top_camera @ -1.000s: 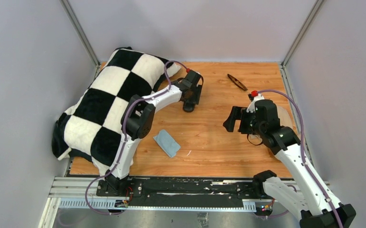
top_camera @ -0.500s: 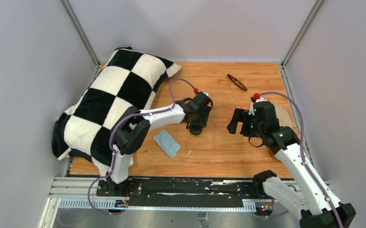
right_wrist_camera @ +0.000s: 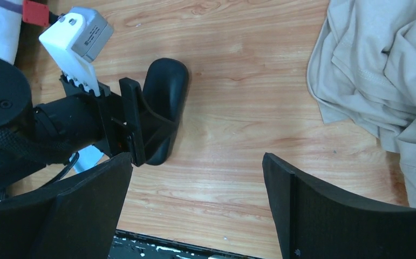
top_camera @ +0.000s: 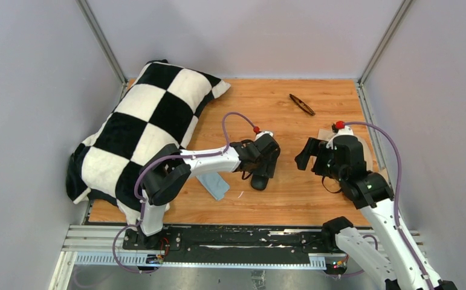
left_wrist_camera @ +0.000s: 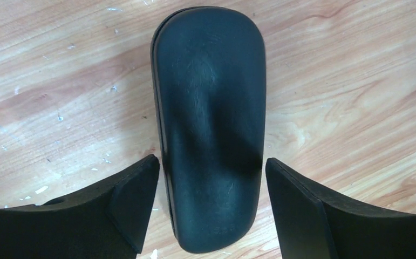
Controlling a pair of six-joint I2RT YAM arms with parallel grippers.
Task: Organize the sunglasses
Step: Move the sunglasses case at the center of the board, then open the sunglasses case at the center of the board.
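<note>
The sunglasses (top_camera: 301,104) lie folded on the wooden table at the back, right of centre, away from both grippers. A closed black hard case (top_camera: 259,180) lies in the middle of the table and fills the left wrist view (left_wrist_camera: 211,124). My left gripper (top_camera: 265,166) straddles its near end, the jaws opening beside its two long sides. In the right wrist view the case (right_wrist_camera: 165,97) sits under the left gripper (right_wrist_camera: 135,129). My right gripper (top_camera: 306,154) is open and empty just right of the case, over bare wood (right_wrist_camera: 197,205).
A black-and-white checked pillow (top_camera: 145,121) covers the left side of the table. A light blue cloth (top_camera: 217,186) lies under the left forearm. A beige fabric (right_wrist_camera: 378,70) lies by the right arm at the right edge (top_camera: 369,158). Grey walls enclose the table.
My left gripper has moved from the back centre toward the front and right, and the black case has moved with it. My right gripper has shifted slightly right.
</note>
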